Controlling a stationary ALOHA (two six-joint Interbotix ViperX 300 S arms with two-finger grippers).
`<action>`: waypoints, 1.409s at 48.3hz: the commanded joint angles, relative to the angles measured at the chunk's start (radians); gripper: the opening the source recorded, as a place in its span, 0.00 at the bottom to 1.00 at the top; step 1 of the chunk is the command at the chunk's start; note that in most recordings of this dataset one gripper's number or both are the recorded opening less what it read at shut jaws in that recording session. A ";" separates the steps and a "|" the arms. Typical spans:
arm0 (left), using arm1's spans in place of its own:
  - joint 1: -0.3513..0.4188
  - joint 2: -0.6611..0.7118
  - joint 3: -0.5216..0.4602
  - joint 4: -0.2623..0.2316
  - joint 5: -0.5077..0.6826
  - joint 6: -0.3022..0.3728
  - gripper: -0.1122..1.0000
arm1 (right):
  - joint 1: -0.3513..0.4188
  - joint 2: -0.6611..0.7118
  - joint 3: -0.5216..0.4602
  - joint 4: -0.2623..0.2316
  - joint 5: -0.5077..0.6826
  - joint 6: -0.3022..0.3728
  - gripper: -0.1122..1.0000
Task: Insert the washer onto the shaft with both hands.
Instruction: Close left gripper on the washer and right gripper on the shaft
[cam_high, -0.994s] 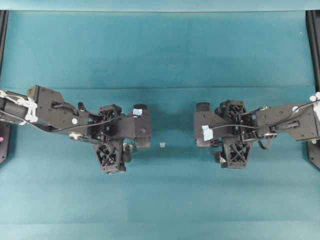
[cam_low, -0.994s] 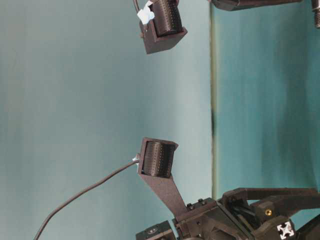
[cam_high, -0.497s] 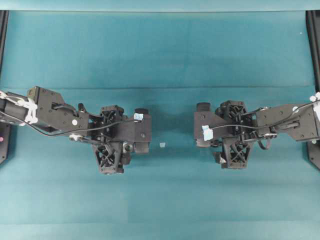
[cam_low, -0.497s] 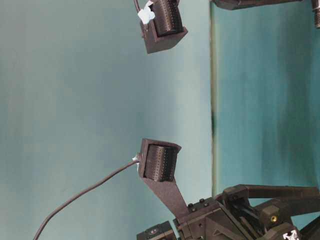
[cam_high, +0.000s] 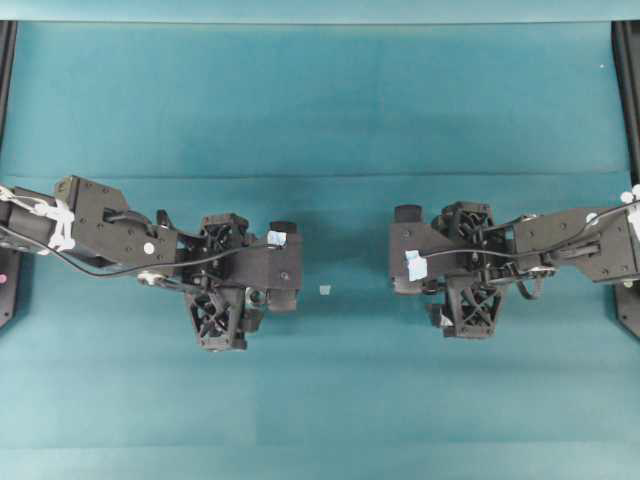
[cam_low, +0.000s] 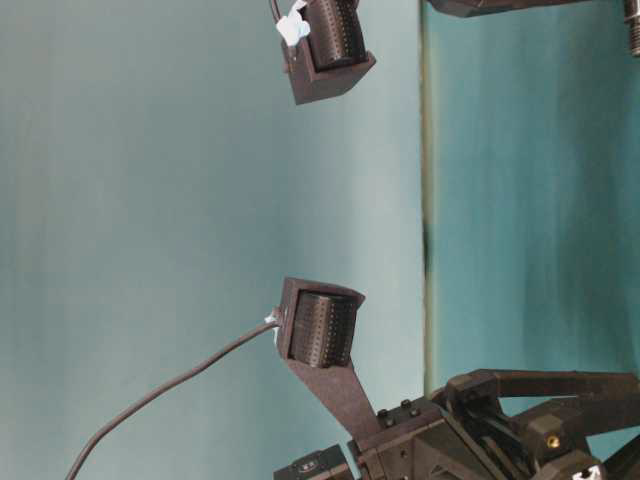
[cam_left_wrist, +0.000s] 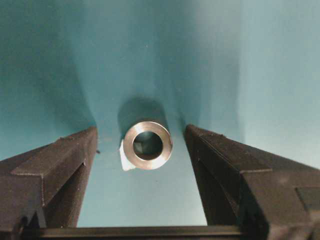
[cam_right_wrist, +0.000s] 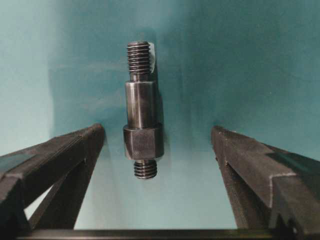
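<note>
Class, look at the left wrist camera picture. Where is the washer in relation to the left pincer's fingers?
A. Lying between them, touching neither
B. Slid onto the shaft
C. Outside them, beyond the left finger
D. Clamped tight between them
A: the washer lies on the teal mat with a clear gap to each of the open left pincer's fingers.

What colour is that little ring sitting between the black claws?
Shiny silver with a dark centre hole; the washer shows best in the left wrist view.

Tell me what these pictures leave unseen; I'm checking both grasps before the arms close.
- Overhead: the washer shows, but the shaft is largely hidden under the right gripper.
- Table-level: neither part is in frame; the arm bodies are cut off by the edges.
- Left wrist: the pale scrap beside the washer is partly covered.
- Right wrist: the fingers' contact faces are not shown.
</note>
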 joint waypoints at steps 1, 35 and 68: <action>-0.008 -0.002 -0.005 0.000 -0.003 0.000 0.80 | 0.003 -0.009 -0.005 0.002 -0.002 0.000 0.90; -0.008 -0.005 -0.005 0.000 -0.005 -0.003 0.74 | 0.003 -0.003 -0.012 0.002 0.003 0.000 0.72; -0.008 -0.009 0.000 0.002 -0.006 0.008 0.43 | -0.018 0.021 -0.020 0.002 0.008 -0.005 0.10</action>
